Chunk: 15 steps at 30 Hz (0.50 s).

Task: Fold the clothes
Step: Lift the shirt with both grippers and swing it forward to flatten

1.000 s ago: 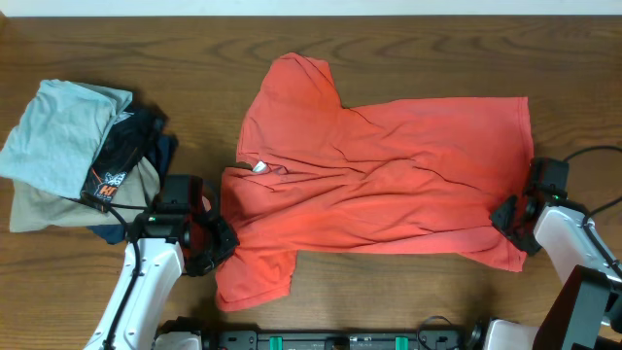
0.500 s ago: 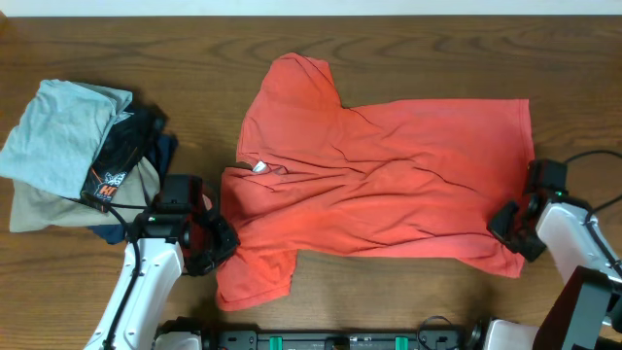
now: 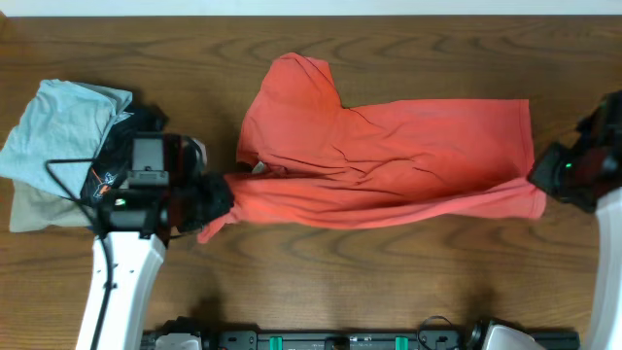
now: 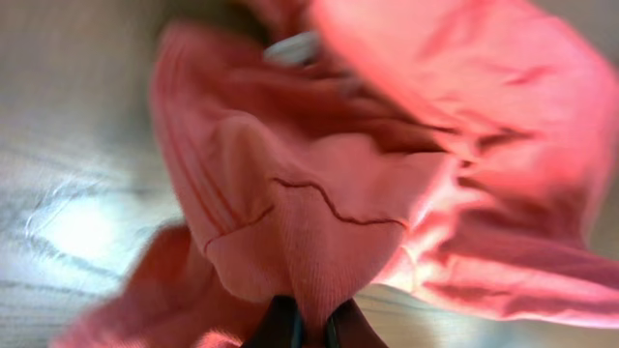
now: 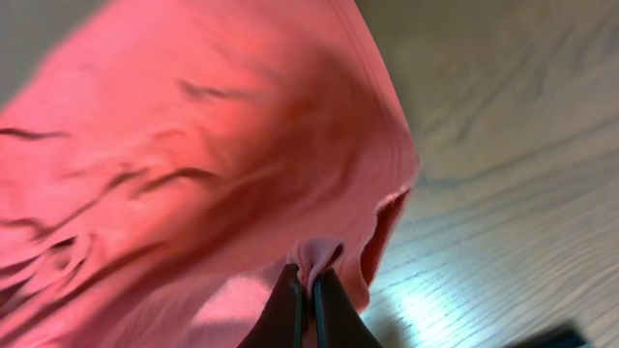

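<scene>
At the left, a stack of folded garments (image 3: 53, 136) lies on the tabletop (image 3: 389, 287); its black piece (image 3: 115, 156) carries an unreadable print. The left tool (image 3: 212, 199) pinches the red-orange T-shirt (image 3: 389, 160) at its left end, near the white neck tag (image 3: 259, 167). The right tool (image 3: 541, 183) pinches its hem corner. The shirt lies stretched between them, mid-tabletop.

No text, brand or number can be read in any view. A black garment (image 3: 109, 160) in the pile behind the jaws of the left gripper (image 3: 216, 199) carries a white and orange print, too small to read. A pale tag (image 4: 293, 46) on the T-shirt (image 3: 389, 156), ahead of those jaws, is blurred.
</scene>
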Tool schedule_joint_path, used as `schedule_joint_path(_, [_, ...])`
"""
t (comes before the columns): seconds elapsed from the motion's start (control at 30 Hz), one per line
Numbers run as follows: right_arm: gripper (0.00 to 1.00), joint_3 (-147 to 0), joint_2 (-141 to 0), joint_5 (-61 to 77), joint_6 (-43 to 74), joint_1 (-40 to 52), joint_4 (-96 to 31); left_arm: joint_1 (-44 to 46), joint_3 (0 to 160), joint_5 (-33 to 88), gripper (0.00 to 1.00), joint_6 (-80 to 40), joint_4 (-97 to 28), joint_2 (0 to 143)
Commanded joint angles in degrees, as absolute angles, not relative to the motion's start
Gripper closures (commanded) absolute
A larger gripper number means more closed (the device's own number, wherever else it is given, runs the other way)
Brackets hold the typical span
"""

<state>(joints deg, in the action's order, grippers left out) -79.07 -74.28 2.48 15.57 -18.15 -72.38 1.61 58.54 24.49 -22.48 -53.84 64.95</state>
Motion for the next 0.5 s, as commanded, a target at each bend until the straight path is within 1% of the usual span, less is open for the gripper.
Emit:
schedule_joint_path(0.0, [0.99, -85.0, -70.9, 6.1, 10.0, -18.6, -74.6, 1.3, 65.6, 29.7, 0.94, -19.7, -55.4, 63.0])
schedule_joint_path(0.27, [0.99, -95.4, -66.1, 6.7, 8.6, -18.6, -79.9, 1.3, 81.1, 30.2, 0.94, -19.5, -56.9, 58.2])
schedule_joint_path(0.33, [0.99, -97.6, -65.0, 6.7, 8.4, -18.6, -80.6, 1.3, 83.9, 28.5, 0.94, -18.1, -57.0, 56.6])
schedule_joint_path(0.47, [0.99, -102.2, -63.0, 6.2, 8.0, -18.6, -81.3, 1.3, 87.6, 19.9, 0.94, -15.9, -58.3, 52.5])
